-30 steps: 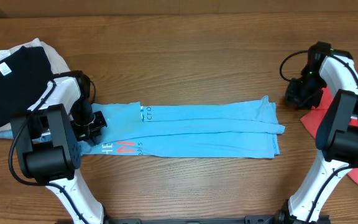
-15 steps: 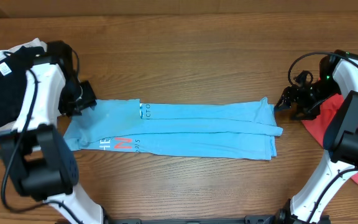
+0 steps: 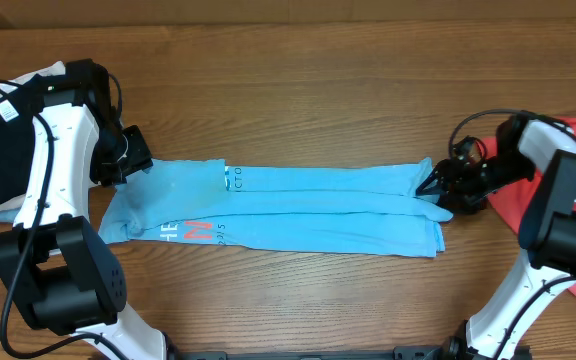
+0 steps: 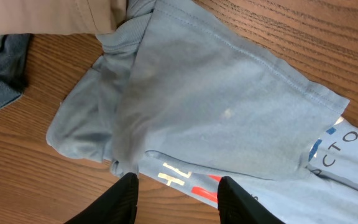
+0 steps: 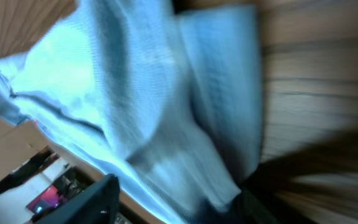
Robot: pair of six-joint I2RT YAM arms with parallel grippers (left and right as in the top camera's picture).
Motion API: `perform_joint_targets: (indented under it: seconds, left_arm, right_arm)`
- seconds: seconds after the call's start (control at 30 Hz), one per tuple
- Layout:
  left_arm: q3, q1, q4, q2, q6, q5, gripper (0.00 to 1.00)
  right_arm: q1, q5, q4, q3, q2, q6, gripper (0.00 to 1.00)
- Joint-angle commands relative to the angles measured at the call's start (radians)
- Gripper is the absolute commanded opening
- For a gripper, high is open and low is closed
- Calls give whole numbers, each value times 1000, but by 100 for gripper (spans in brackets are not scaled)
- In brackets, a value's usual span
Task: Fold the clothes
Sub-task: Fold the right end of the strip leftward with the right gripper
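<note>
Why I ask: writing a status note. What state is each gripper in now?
Left gripper: open, above the shirt, holding nothing.
Right gripper: open at the shirt's other end; wrist view blurred.

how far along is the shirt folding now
Done: the large light blue T-shirt lies folded lengthwise into a long strip on the wooden table. In hand: the right gripper sits open at its right end, the left gripper open over its left end. Left: crosswise folds, then the crumpled red T-shirt.
</note>
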Motion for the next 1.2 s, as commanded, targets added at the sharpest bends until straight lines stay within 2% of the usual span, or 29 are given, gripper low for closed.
perform_joint_targets:
  seconds: [0.0, 0.13, 0.17, 0.27, 0.47, 0.63, 0.73, 0.93, 1.17]
  left_arm:
    - [7, -4, -2, -3, 10, 11, 46]
    - [7, -4, -6, -3, 21, 16, 45]
    - [7, -4, -10, -3, 21, 16, 45]
    - [7, -4, -20, -3, 28, 17, 44]
    - [7, -4, -37, -3, 47, 42, 42]
    - [7, -4, -43, -3, 47, 41, 42]
    - [7, -4, -43, -3, 47, 41, 43]
    - [7, -4, -43, -3, 47, 42, 43]
    - [7, -4, -44, -3, 47, 42, 43]
  right_arm:
    - [68, 44, 55, -48, 47, 3, 53]
    - [88, 101, 99, -48, 47, 90, 18]
    - [88, 107, 105, -48, 47, 97, 12]
    - [76, 144, 108, -35, 47, 119, 8]
    - [11, 261, 42, 95, 47, 210, 4]
    - [-18, 401, -109, 315, 45, 243, 4]
    - [0, 419, -190, 425, 43, 243, 4]
    - [134, 420, -282, 500, 41, 275, 4]
    - [406, 421, -277, 499, 42, 386, 4]
